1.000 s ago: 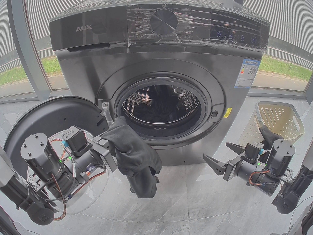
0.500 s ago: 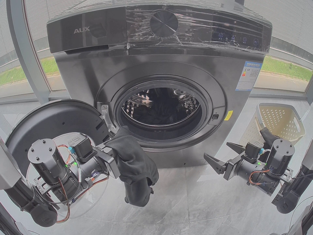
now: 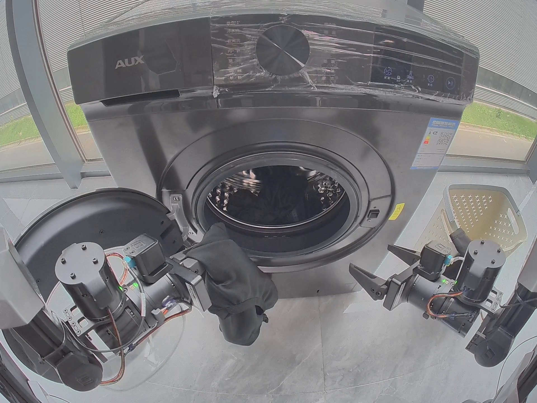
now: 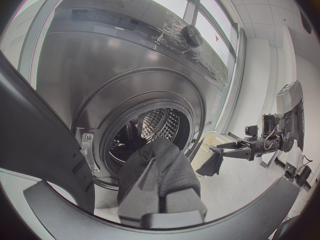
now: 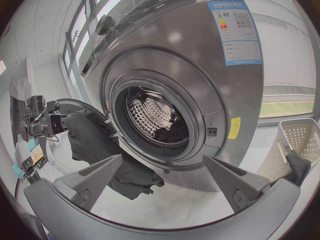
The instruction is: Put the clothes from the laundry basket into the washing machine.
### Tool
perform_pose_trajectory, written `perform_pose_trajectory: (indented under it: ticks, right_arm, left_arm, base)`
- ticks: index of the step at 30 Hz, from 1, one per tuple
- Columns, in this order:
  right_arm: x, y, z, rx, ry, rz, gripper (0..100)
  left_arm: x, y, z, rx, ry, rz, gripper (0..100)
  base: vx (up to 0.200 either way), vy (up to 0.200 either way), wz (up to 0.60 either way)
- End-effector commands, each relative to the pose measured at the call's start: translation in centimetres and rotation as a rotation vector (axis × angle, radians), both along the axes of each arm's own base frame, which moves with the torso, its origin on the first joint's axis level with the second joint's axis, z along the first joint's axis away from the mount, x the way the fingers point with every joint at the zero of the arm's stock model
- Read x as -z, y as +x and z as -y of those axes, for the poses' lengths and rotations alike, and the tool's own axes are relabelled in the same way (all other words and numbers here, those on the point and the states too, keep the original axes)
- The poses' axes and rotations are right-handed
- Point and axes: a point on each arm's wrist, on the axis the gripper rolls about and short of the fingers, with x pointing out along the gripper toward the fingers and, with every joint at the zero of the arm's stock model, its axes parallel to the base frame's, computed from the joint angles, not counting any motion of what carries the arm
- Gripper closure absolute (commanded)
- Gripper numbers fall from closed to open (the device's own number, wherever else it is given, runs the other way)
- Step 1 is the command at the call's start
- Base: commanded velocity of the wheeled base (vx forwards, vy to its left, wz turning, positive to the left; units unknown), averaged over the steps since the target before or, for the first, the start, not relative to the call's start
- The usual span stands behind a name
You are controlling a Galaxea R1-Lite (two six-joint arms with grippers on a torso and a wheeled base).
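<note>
Clutching black garment (image 3: pixel 238 275), left end effector (image 4: pixel 161 180) level, right end effector (image 3: pixel 373 259) splayed

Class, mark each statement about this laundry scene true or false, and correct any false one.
1. The washing machine's door stands open. True.
2. The right hand grips a dark garment. False: the right hand is open and empty; the left hand grips it.
3. Clothes already lie in the drum. True.
4. The laundry basket is empty. False: a dark cloth hangs over its rim.
</note>
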Motion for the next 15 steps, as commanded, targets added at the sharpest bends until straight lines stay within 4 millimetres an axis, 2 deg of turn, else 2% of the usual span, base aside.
perform_pose_trajectory:
  ticks: [1,15]
  right_arm:
    - [0.07,0.00,0.03,0.001,-0.001,-0.003,0]
    - [0.07,-0.06,-0.07,-0.004,-0.001,-0.003,0]
  left_arm:
    - [0.02,-0.13,0.04,0.003,-0.003,-0.003,100]
    - [0.23,-0.11,0.05,0.003,-0.002,-0.013,100]
  base:
    - [0.000,0.000,0.00]
    - [0.000,0.000,0.00]
